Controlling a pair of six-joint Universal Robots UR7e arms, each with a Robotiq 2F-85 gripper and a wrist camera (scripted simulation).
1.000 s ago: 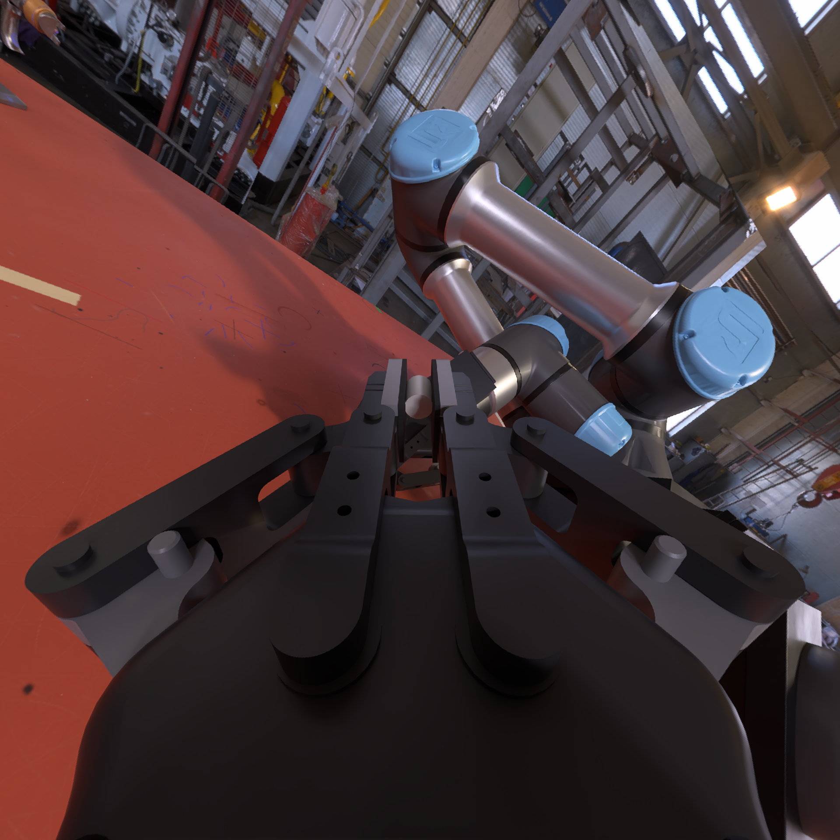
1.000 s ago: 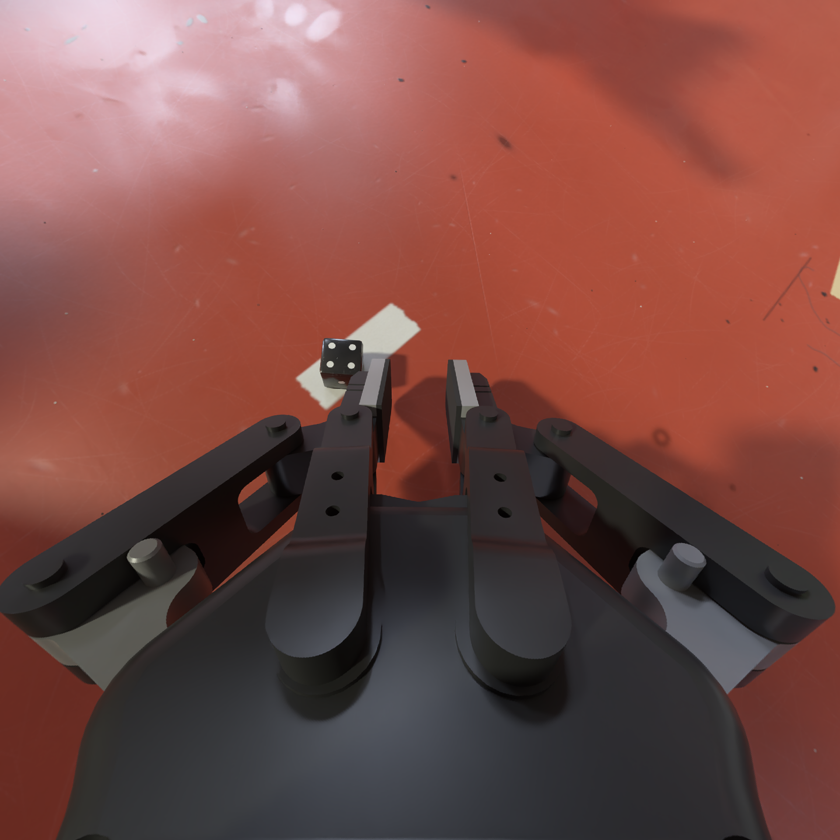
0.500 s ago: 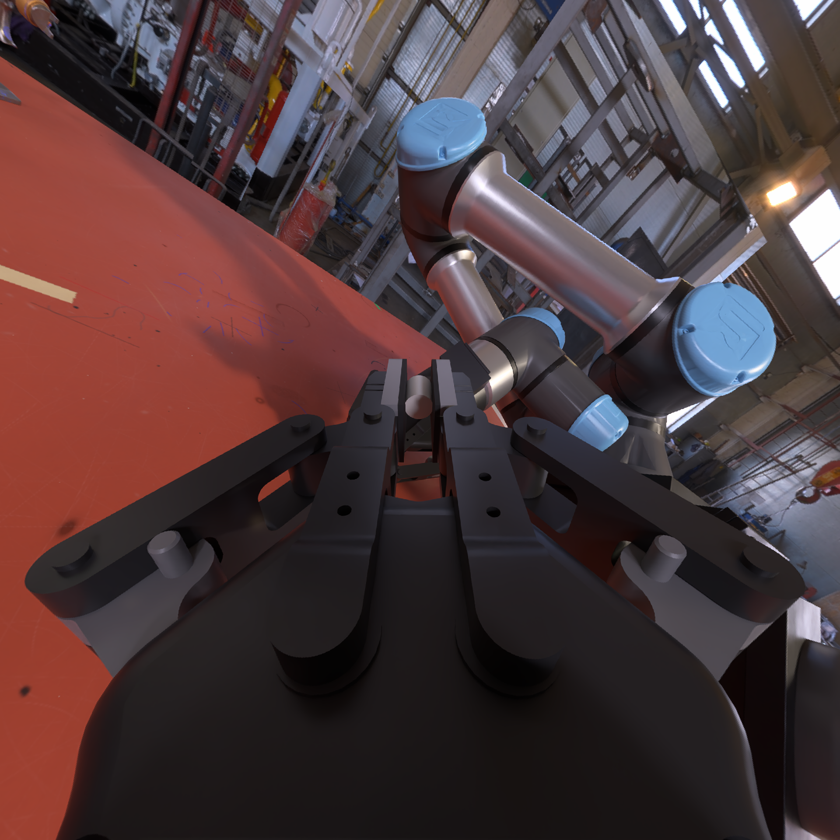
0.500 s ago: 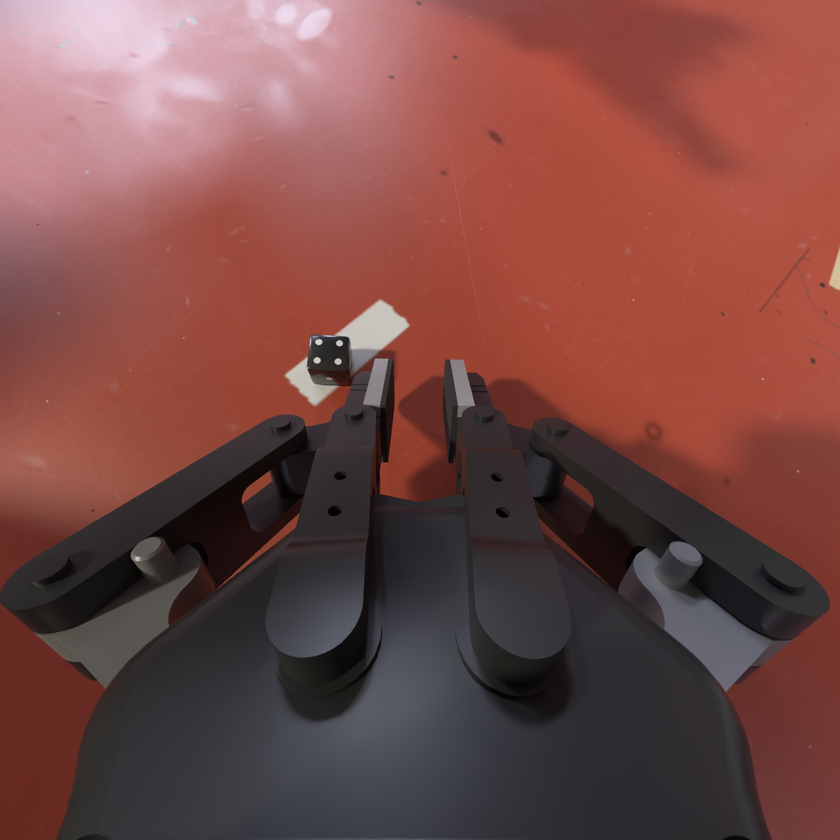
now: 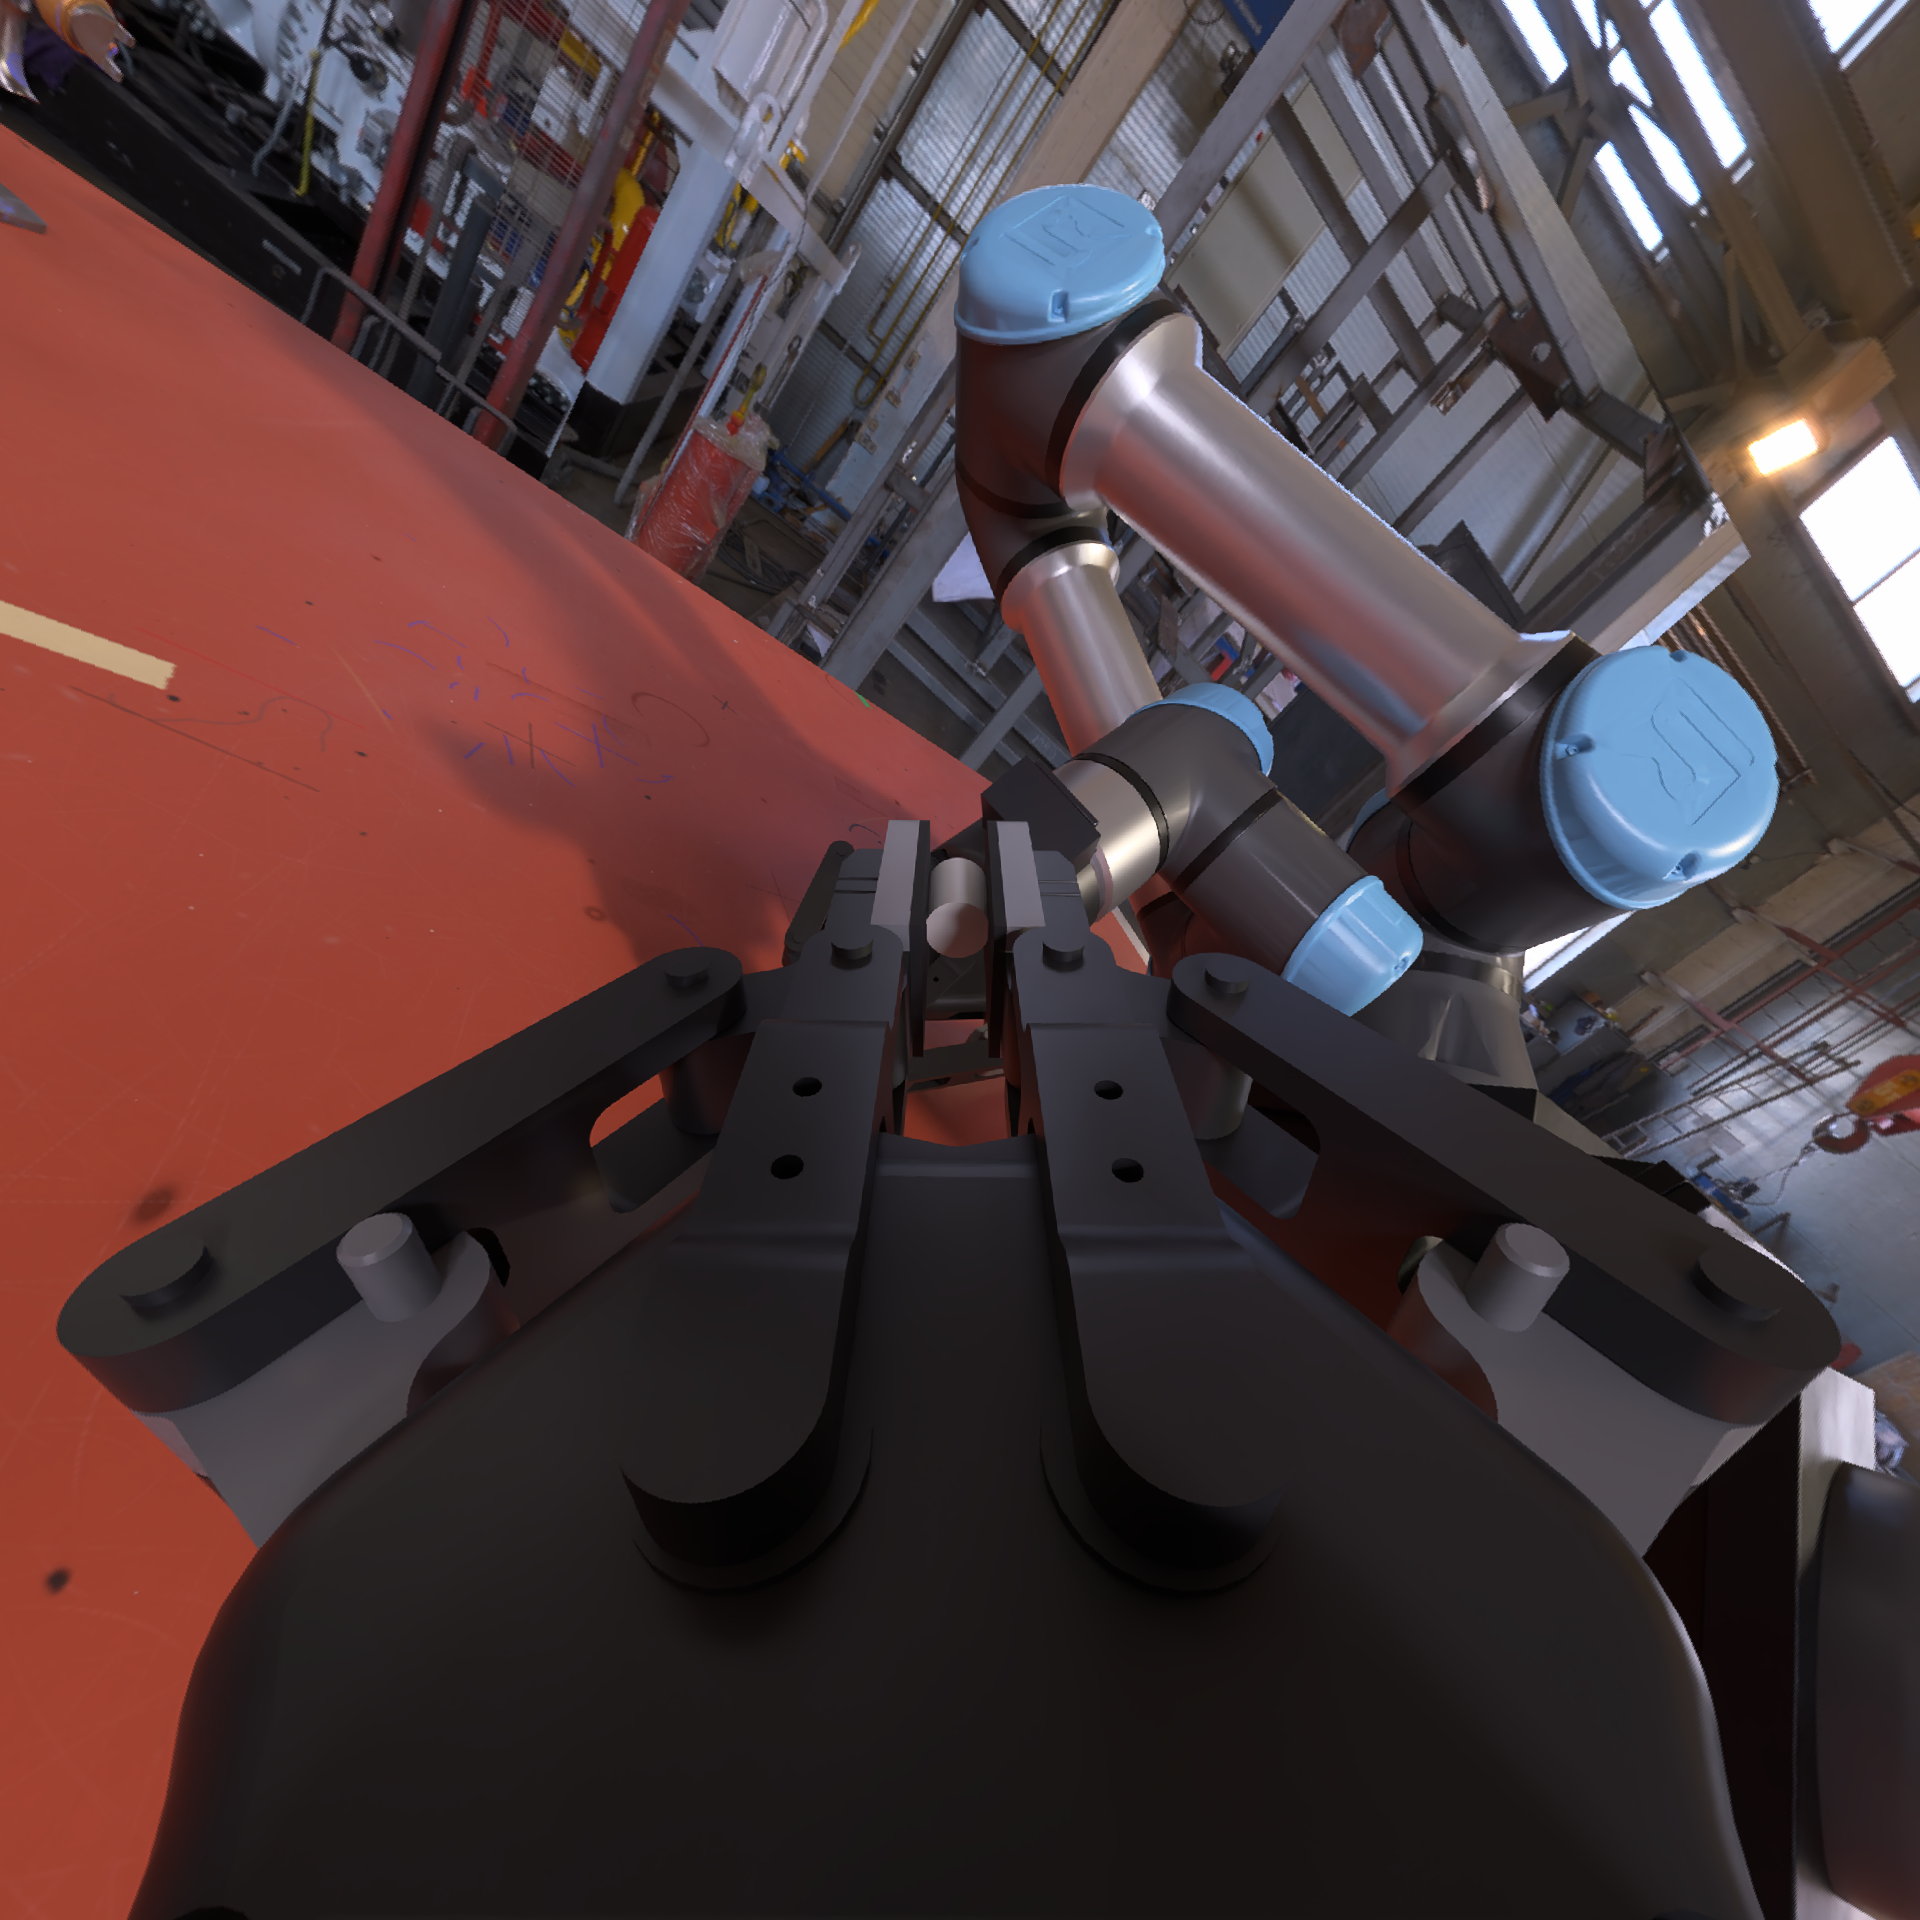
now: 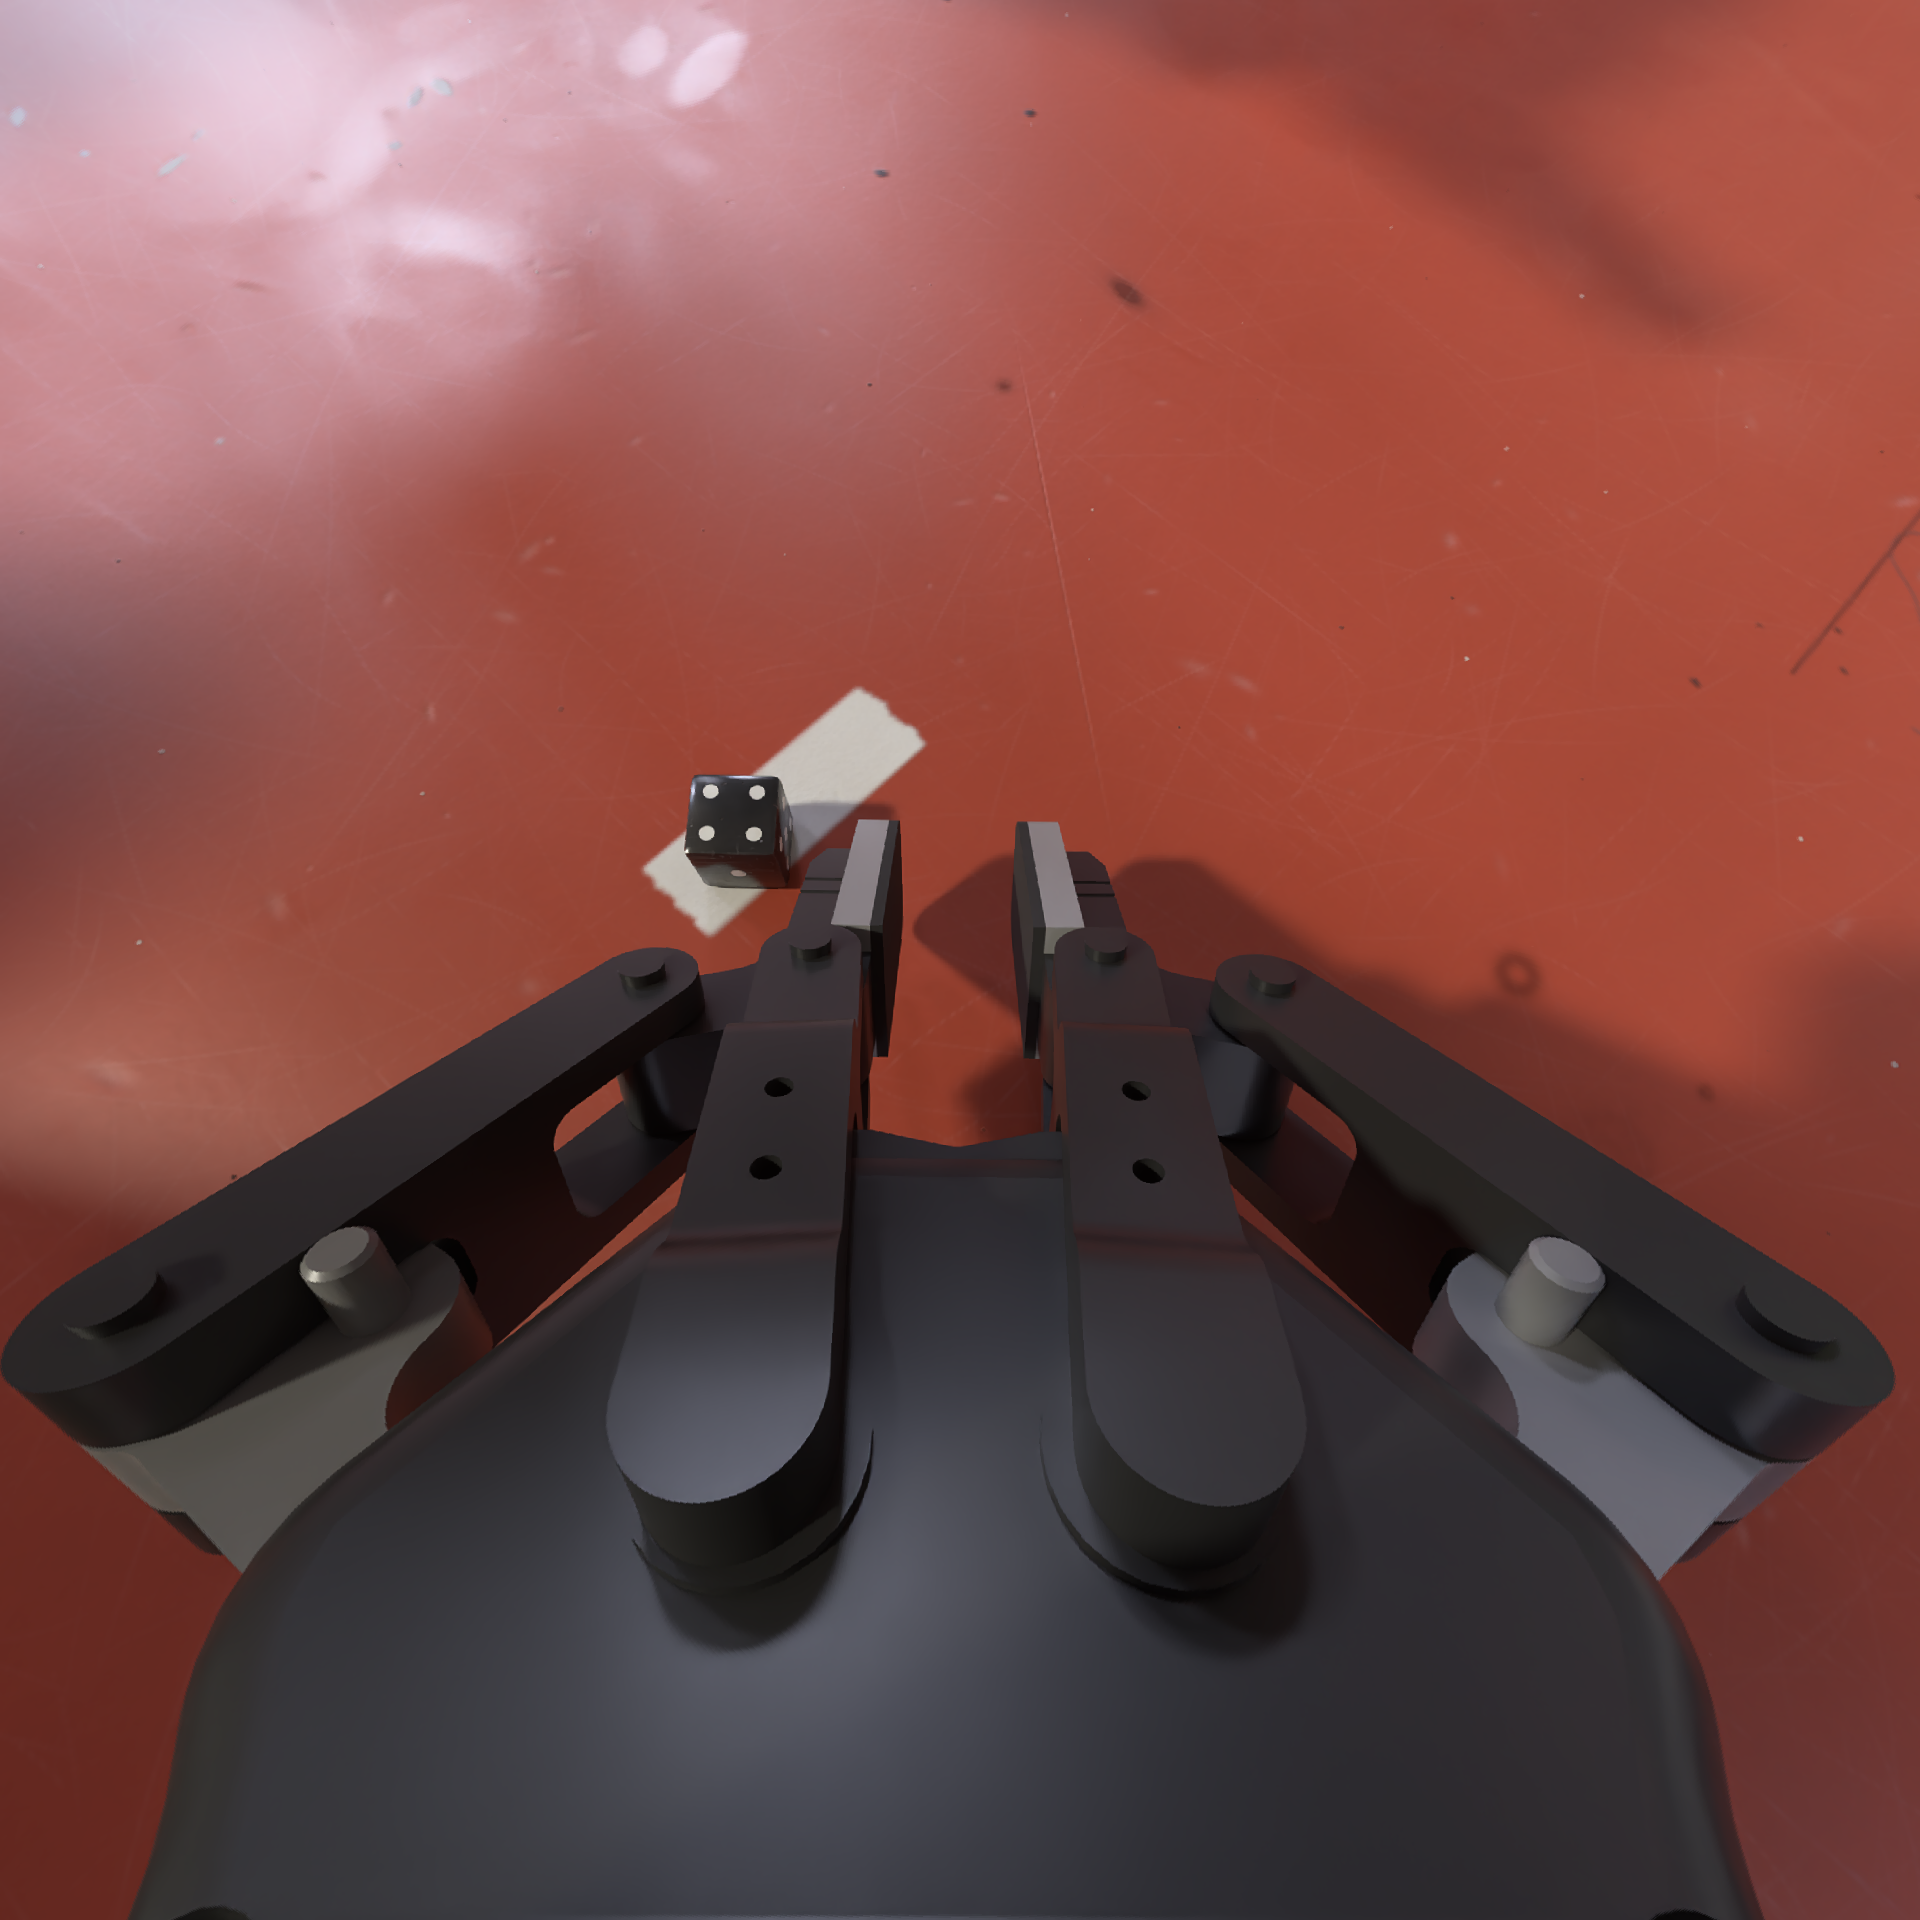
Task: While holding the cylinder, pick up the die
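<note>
My left gripper point(image 5: 957, 883) is shut on a small grey cylinder point(image 5: 956, 914) and holds it above the red table point(image 5: 312, 831). In the right wrist view a black die point(image 6: 736, 829) with white pips, four on top, sits on a strip of beige tape point(image 6: 790, 805) on the red table point(image 6: 1351, 520). My right gripper point(image 6: 956, 883) is open and empty, a little above the table. The die lies just to the left of its left fingertip point(image 6: 868, 883), outside the gap between the fingers.
In the left wrist view the right arm point(image 5: 1299, 582), silver with blue caps, reaches down just behind my held cylinder. Another strip of beige tape point(image 5: 83, 644) lies at the far left. The table's far edge runs diagonally, with workshop racks beyond.
The right gripper has shifted, so the die now shows a little farther left and clear of the left fingertip. The right arm's elbow has moved slightly in the left wrist view. The left gripper is still.
</note>
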